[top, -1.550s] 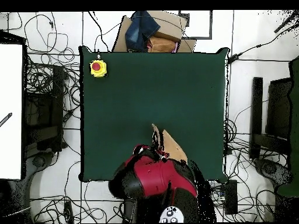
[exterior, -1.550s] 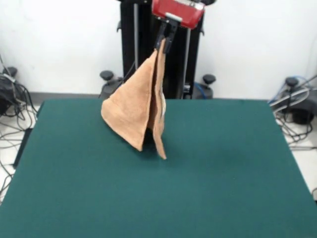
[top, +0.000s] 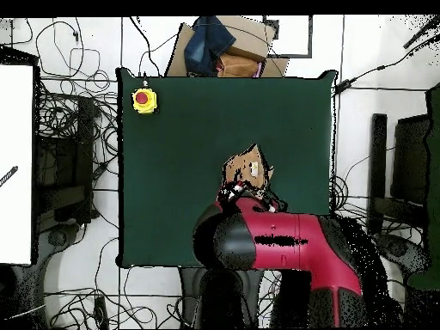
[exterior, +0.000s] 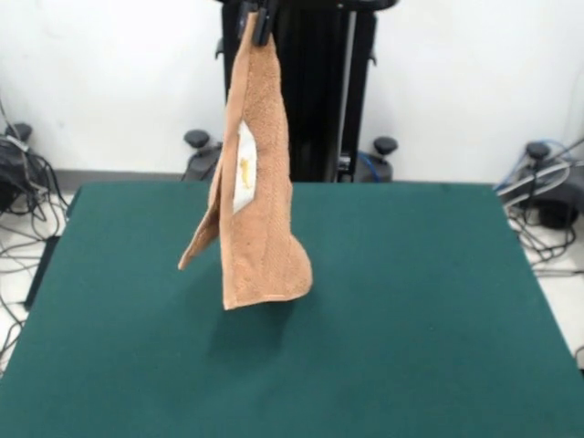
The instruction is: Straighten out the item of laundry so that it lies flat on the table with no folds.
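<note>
The peach-orange towel (exterior: 260,210) hangs folded lengthwise from one top corner, with a white label (exterior: 245,172) showing in its fold. Its lower edge hangs just above the green table (exterior: 411,301) and throws a shadow on it. My gripper (exterior: 262,20) shows only its dark tips at the top edge of the front view, and it is shut on the towel's top corner. In the overhead view the towel (top: 247,166) shows as a small bunch over the table (top: 172,189), just beyond the red arm (top: 284,242), which hides the gripper.
A yellow box with a red button (top: 143,100) sits on the table's corner. A cardboard box with dark cloth (top: 220,45) stands past the table's edge. The black pedestal (exterior: 310,91) rises behind the towel. Cables lie on the floor all around.
My gripper has risen and moved left in the front view. The towel's lower end has left the table and it now hangs free. The arm has swung across in the overhead view.
</note>
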Robot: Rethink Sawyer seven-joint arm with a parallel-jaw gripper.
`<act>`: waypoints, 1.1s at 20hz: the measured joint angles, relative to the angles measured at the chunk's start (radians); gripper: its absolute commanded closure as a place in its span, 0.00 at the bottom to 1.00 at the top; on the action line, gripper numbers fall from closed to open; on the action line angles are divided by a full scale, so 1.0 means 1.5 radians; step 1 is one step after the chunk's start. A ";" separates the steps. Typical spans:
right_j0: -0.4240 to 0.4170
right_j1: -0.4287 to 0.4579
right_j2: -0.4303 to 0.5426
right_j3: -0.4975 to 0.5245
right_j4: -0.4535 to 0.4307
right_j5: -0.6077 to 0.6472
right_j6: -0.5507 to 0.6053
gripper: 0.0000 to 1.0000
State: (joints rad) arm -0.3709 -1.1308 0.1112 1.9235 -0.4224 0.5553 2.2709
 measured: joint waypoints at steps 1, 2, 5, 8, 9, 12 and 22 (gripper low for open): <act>-0.001 0.000 0.000 0.000 0.000 -0.002 0.000 1.00; -0.001 -0.001 0.000 0.001 0.000 -0.004 0.000 1.00; -0.001 -0.006 0.000 0.008 -0.001 -0.011 0.000 1.00; -0.001 -0.020 0.001 0.019 -0.001 -0.010 0.000 1.00; 0.000 -0.024 0.000 0.021 0.000 -0.010 0.000 1.00; 0.021 -0.054 -0.002 0.027 0.001 0.019 0.000 1.00; 0.182 -0.051 -0.005 0.017 0.011 0.074 0.001 1.00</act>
State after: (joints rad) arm -0.0982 -1.2074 0.1030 1.9488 -0.4065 0.6661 2.2719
